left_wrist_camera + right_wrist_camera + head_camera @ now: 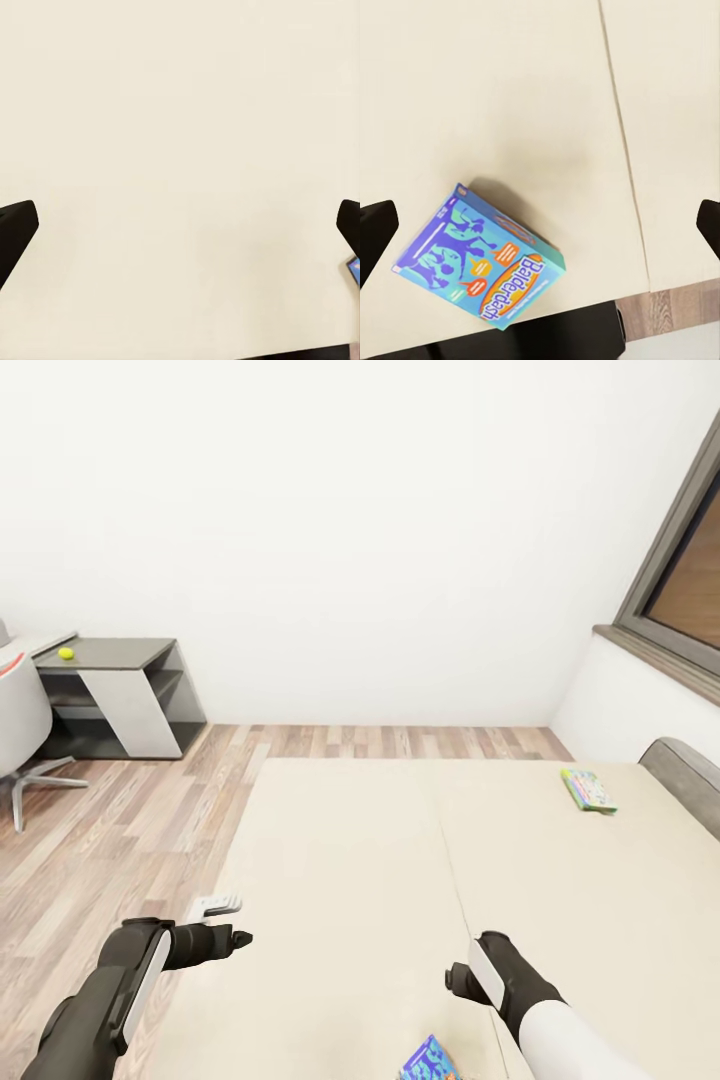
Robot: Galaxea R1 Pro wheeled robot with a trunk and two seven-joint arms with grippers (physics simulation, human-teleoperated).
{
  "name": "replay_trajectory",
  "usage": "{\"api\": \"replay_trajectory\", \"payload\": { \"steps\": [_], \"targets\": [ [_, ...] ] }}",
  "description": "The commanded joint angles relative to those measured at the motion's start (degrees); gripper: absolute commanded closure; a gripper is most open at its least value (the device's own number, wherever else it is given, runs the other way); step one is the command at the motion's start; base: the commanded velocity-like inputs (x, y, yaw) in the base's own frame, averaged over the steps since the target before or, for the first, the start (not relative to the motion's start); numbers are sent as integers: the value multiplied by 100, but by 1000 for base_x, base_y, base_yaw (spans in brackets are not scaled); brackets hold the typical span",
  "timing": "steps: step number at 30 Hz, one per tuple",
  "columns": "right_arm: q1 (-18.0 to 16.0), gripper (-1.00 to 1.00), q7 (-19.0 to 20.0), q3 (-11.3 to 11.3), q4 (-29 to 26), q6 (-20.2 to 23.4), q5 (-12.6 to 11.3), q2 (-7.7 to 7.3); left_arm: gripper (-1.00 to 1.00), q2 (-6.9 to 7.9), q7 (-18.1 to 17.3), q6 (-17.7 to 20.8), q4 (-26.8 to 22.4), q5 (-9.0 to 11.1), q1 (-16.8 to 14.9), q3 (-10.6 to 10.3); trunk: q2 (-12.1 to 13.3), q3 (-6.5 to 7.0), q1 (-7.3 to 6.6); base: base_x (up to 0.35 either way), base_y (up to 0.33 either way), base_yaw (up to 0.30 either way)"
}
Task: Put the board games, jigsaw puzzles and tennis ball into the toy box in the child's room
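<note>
Beige mattress spreads under both my arms: the bed [420, 860] runs away from me in the head view, its grey headboard [690, 775] at the far right below a dark-framed window [680, 590].

My right gripper [540, 217] hangs above the blue cartoon board game [480, 266], which lies flat on the mattress close to the bed's near edge. In the right wrist view the two dark fingertips [376, 232] show at the frame's edges, spread wide. The box sits between the two tips but off-centre, nearer one of them, and turned at an angle to the line joining them. I see no contact with it. In the head view a corner of that same box [430, 1060] peeks in at the bottom, just beside my right forearm.

My left gripper [180, 225] is likewise spread wide and empty, its fingertips [15, 232] over bare mattress; a sliver of the blue box shows past one tip.

A second board game [588, 790], green-edged, lies flat well up the bed near the headboard, far from both grippers.

Across the wood floor [110, 830], the tennis ball [66, 653] rests on the dark grey section of the table [120, 655] at the far left, beside a grey chair [20, 720].
</note>
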Motion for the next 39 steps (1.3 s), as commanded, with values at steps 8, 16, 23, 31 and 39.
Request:
{"api": "replay_trajectory", "payload": {
  "steps": [8, 16, 23, 31, 39],
  "targets": [
    [-2, -100, -43, -12, -10, 22, -56, 3, -100, -1, -21, 32, -5, 3, -4, -17, -9, -85, 2, 0, 0, 0],
    [-2, -100, -32, 2, -10, 48, -58, 9, -100, -1, -27, 49, -23, 16, -4, -30, -9, -160, 2, 0, 0, 0],
    [-2, -100, -27, 7, -10, 55, -54, 21, -100, 19, -173, 227, -315, 38, 4, 15, -9, -227, 2, 0, 0, 0],
    [-2, -100, -25, 7, -10, 58, -52, 20, -100, 560, -1842, 511, -848, 45, 37, 11, -9, -302, 2, 0, 0, 0],
    [-2, -100, -25, 16, -10, 58, -52, 25, -100, 1553, -5838, 477, -931, -30, 58, 11, -9, -378, 2, 0, 0, 0]
  ]
}}
